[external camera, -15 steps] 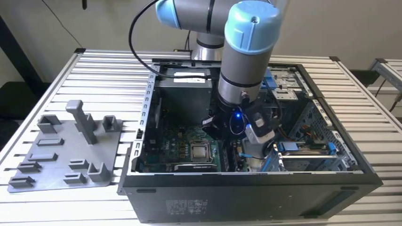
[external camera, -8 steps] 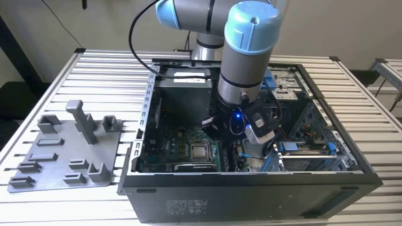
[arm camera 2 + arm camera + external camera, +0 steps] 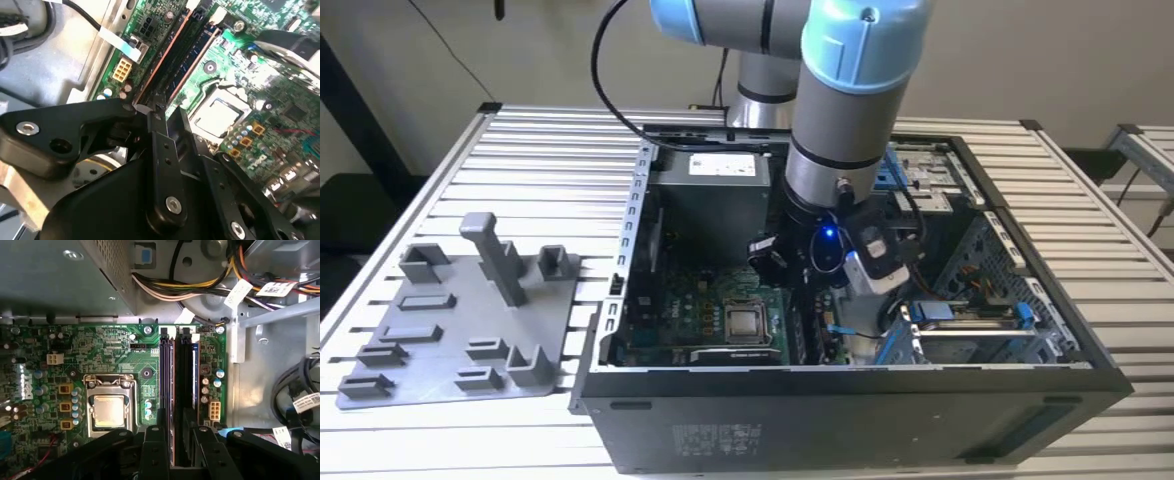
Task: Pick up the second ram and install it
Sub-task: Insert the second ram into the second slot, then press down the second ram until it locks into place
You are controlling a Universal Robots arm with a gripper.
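exterior view: the arm reaches down into the open case [image 3: 854,400] on the slatted table [image 3: 534,150]. the gripper [image 3: 834,290] hangs low over the board, just beside the cpu [image 3: 747,322] on the exterior view's right. a grey tray [image 3: 454,330] with upright posts lies on the table outside the case, well apart from the cpu, and carries no stick.

second wrist view: the gripper [image 3: 152,107] sits at the near end of the long slots [image 3: 180,55] that run beside the cpu [image 3: 217,111]. its fingers [image 3: 162,145] stand close together around a thin dark edge, which looks like the ram, though the stick blends into the slot and i cannot be sure.

first wrist view: the ram [image 3: 183,390] stands on edge in the slot one row further from the cpu [image 3: 109,410] than an open slot [image 3: 166,385], its near end between the fingers [image 3: 152,450]. the gripper looks part open around it.

judging by its look, the ram is light, stiff and thin, easily cracked if twisted. it is best held by its long flat faces near the middle and pressed straight down, never by the chips' corners or the contact edge.
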